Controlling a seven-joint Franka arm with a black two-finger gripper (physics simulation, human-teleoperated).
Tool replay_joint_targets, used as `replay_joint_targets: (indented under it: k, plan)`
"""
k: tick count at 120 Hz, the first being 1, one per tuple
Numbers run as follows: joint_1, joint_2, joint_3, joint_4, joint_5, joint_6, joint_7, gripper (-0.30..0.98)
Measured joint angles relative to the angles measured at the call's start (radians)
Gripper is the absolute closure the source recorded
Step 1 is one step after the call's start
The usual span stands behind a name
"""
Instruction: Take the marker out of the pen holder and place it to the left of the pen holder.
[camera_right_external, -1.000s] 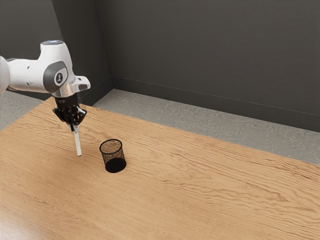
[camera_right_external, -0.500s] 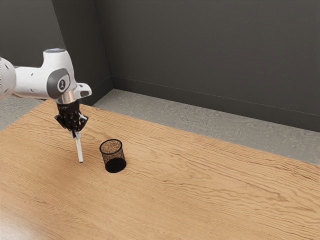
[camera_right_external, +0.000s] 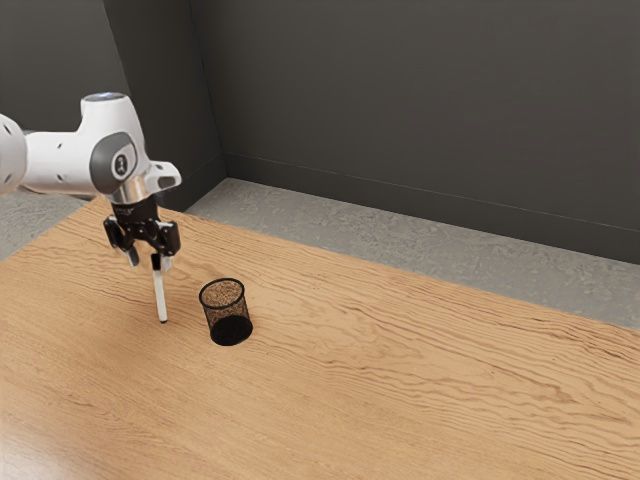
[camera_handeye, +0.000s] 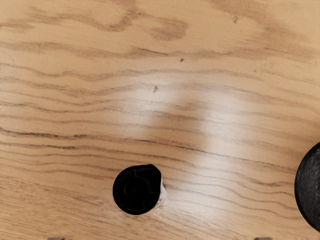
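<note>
Beside the mesh pen holder (camera_right_external: 228, 322), the marker (camera_right_external: 160, 296) stands nearly upright beneath your gripper (camera_right_external: 150, 260), fingers spread; you'd best retreat along its length.

Light brown wooden table (camera_right_external: 400, 370) with wavy lines. On top, round black mesh pen holder (camera_right_external: 230, 328), standing up. Near it, upright white marker (camera_right_external: 160, 295); can't tell if touching wood.

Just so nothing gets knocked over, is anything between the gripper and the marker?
Nothing visible is in the way: the marker is nearly upright, its top at the open gripper. The pen holder stands to the exterior view's right of both.
</note>
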Motion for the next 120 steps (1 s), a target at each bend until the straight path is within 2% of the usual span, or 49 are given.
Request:
replay_joint_targets:
  k: [5, 17, 27, 36, 45, 56, 62, 81, 120]
  plan:
    - [-0.009, -0.039, 0.0, -0.001, 0.005, -0.002, 0.003, 0.16]
    - [-0.104, -0.237, -0.001, 0.022, 0.032, -0.059, 0.009, 0.1]
    - [-0.171, -0.3, 0.001, 0.114, 0.029, -0.134, 0.024, 0.07]
    - [-0.206, -0.317, -0.007, 0.235, 0.041, -0.247, 0.036, 0.05]
    - [-0.21, -0.32, -0.009, 0.281, 0.076, -0.343, 0.046, 0.03]
    - [-0.122, -0.335, -0.079, 0.297, 0.114, -0.422, 0.057, 0.02]
    - [-0.111, -0.342, -0.106, 0.3, 0.127, -0.453, 0.06, 0.02]
    - [-0.168, -0.347, -0.123, 0.303, 0.149, -0.524, 0.067, 0.01]
    - [-0.185, -0.341, -0.134, 0.291, 0.174, -0.572, 0.033, 0.0]
